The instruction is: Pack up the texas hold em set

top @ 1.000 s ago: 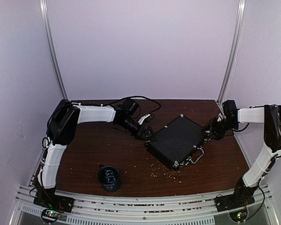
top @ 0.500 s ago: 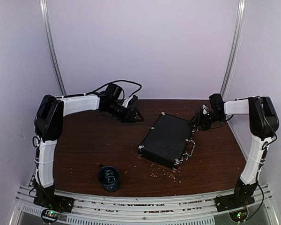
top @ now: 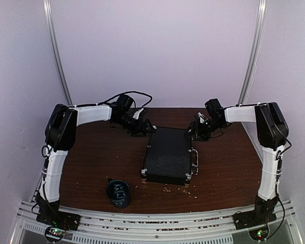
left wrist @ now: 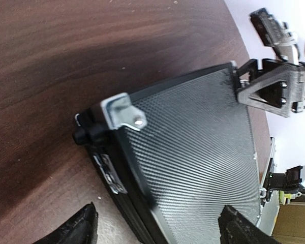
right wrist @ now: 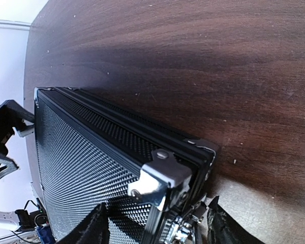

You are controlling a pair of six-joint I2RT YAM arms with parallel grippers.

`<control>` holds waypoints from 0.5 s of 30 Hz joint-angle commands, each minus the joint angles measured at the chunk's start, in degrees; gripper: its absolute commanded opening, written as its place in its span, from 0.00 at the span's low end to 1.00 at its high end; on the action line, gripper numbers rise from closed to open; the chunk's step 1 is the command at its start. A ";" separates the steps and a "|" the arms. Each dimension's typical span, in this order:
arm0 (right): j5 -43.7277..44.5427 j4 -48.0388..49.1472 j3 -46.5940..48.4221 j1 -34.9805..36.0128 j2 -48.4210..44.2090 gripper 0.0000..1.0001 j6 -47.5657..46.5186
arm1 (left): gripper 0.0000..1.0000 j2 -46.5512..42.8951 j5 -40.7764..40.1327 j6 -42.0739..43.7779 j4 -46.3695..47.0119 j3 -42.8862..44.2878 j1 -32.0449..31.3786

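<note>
At centre, case (top: 166, 155) lengthwise near-to-far, handle (top: 195, 158) rightward; left end effector (top: 149, 127), right end effector (top: 192, 132) agape, empty.

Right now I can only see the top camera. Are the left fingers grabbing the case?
Observer: No. On the left wrist camera the left gripper is open, with the far-left corner of the case just ahead of its fingers.
Operator: What about the other arm?
Observer: Its wrist camera shows the right gripper open too, with the far-right corner between its fingers.
Operator: Is the lid closed?
Observer: Yes. Seen close up from the right wrist, the lid sits flat on the base with no gap.
</note>
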 commanded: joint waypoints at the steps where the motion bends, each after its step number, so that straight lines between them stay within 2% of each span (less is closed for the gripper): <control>1: 6.97 -5.34 0.67 -0.32 -1.39 0.63 -1.56 | 0.84 3.31 2.16 -0.84 -1.24 4.00 0.56; 4: 9.44 -4.88 -1.42 -1.09 -3.21 0.60 -0.72 | 0.83 4.48 1.77 -1.13 -0.85 4.22 0.64; 9: 9.79 -1.88 -6.74 -3.24 -7.27 0.58 1.02 | 0.69 6.06 2.07 -1.24 -0.81 4.49 0.62; 15: 9.74 -3.12 -8.11 -3.51 -6.88 0.51 -0.40 | 0.63 6.38 0.98 -2.06 -0.40 4.52 0.58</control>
